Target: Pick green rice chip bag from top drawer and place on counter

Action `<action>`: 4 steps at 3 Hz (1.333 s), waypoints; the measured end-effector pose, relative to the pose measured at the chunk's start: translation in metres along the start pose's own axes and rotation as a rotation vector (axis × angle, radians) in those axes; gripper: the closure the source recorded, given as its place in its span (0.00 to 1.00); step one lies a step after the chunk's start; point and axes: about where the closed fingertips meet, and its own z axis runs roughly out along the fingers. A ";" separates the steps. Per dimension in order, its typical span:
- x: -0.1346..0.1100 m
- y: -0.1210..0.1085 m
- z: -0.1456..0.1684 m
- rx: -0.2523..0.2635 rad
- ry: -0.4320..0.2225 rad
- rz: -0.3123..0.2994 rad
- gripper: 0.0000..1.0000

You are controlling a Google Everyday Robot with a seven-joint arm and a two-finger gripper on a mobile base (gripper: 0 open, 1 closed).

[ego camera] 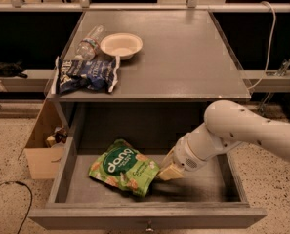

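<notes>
High front view down (gripper (165, 172) in drawer (134, 216)).

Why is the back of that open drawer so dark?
Camera view: the counter overhangs and shades the back of the top drawer; the gripper, at the green rice chip bag's right edge, casts a soft shadow on the drawer floor.

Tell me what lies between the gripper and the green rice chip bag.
Nothing: in the camera view the gripper meets the right edge of the green rice chip bag inside the top drawer, with no gap between.
</notes>
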 end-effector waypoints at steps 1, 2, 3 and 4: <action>0.000 0.000 0.000 0.000 0.000 0.000 0.88; 0.000 0.000 0.000 0.000 0.000 0.000 1.00; 0.000 0.000 0.000 0.000 0.000 0.000 1.00; -0.004 -0.003 -0.009 0.009 0.022 -0.012 1.00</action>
